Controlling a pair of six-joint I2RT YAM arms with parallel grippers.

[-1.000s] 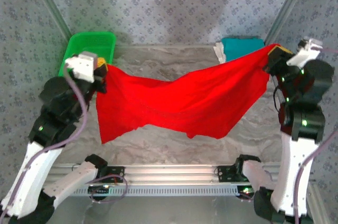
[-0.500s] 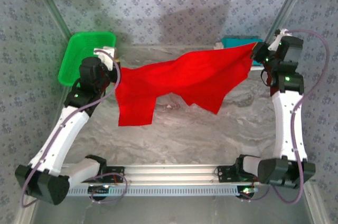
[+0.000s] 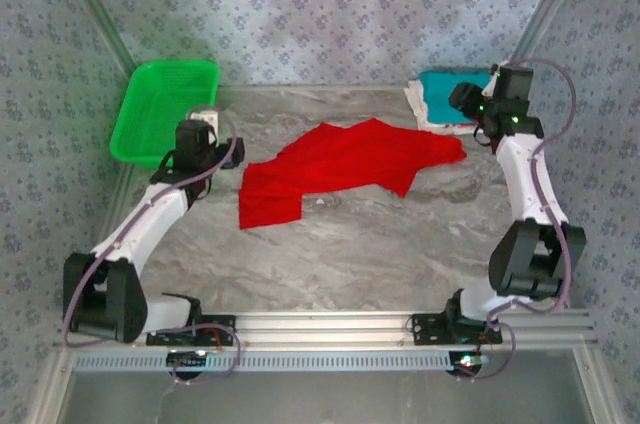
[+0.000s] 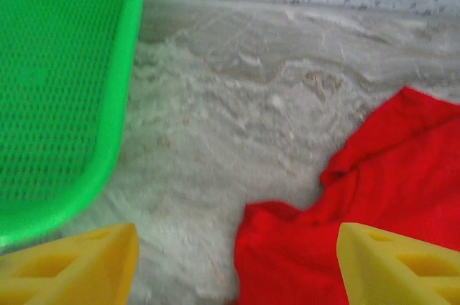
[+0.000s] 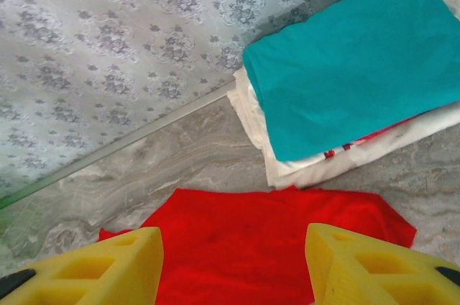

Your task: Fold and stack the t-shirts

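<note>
Your left fingers (image 4: 72, 265) and right fingers (image 5: 93, 265) are spread. Red t-shirt (image 3: 340, 169) lies crumpled on counter (image 3: 350, 254), apart from green basket (image 3: 170, 66).

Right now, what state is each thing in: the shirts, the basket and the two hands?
red t-shirt, lying rumpled, unfolded, unheld.
teal t-shirt, folded, topmost.
whitish t-shirt, folded, under the teal one.
green basket, upright, looks empty.
left hand, open, holding nothing.
right hand, open, holding nothing.

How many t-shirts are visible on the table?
3. Red shirt lies loose mid-table; teal shirt lies folded at the far right, on a whitish shirt. The pile may hide more.
</note>
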